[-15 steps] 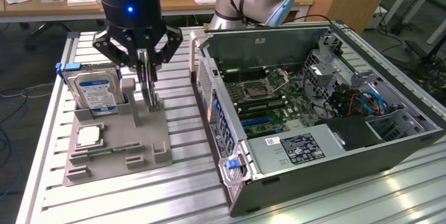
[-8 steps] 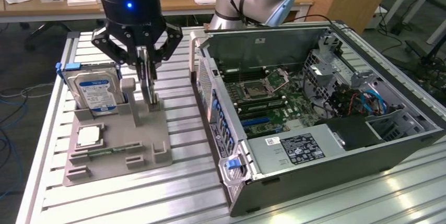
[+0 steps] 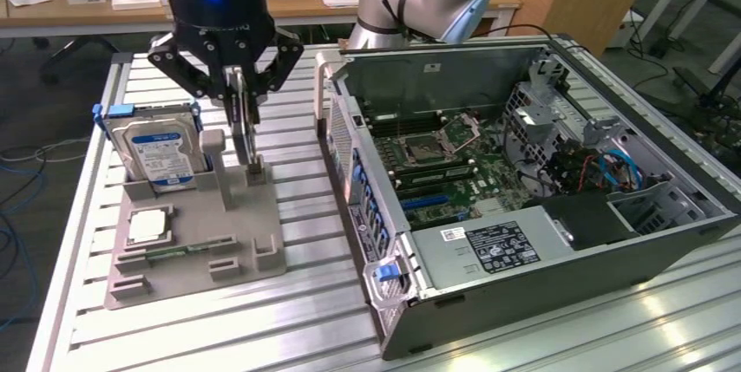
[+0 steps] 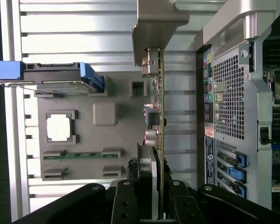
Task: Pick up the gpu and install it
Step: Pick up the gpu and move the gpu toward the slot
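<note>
Hard drive (image 3: pixel 156 151) stands upright in a grey fixture (image 3: pixel 245 223) (processor chip (image 3: pixel 148 226) flat nearby), beside an open computer case (image 3: pixel 579 290).

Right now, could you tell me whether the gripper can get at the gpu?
Probably yes: the gripper looks shut on the top edge of the gpu, which hangs upright above the grey holder, with nothing between them.

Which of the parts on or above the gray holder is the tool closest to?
The gpu, the thin card held upright and gripped by the tool; the hard drive stands aside and the processor chip lies flat.
</note>
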Robot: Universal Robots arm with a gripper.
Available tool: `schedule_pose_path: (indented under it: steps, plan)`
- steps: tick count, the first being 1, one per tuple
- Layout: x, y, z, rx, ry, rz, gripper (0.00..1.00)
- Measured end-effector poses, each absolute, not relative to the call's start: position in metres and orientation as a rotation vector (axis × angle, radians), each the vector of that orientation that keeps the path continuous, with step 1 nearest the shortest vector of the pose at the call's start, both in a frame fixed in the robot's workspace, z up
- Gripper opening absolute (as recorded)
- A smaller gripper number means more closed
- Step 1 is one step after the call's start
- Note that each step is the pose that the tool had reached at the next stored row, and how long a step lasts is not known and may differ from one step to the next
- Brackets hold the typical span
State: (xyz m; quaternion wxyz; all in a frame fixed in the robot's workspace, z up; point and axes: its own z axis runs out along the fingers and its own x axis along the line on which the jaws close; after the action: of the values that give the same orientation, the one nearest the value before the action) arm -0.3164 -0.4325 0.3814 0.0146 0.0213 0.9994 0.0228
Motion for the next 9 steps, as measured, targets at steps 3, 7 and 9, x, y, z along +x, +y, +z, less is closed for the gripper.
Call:
schedule_pose_path:
  steps: [3, 7, 9]
  plan:
    - [-0.3163, -0.4324, 0.3817, 0.066, 3.111, 0.071, 0.28]
    - [-0.3163, -0.4324, 0.3819, 0.066, 3.111, 0.071, 0.28]
    - [-0.3164, -0.4325, 0.3823, 0.066, 3.111, 0.071, 0.28]
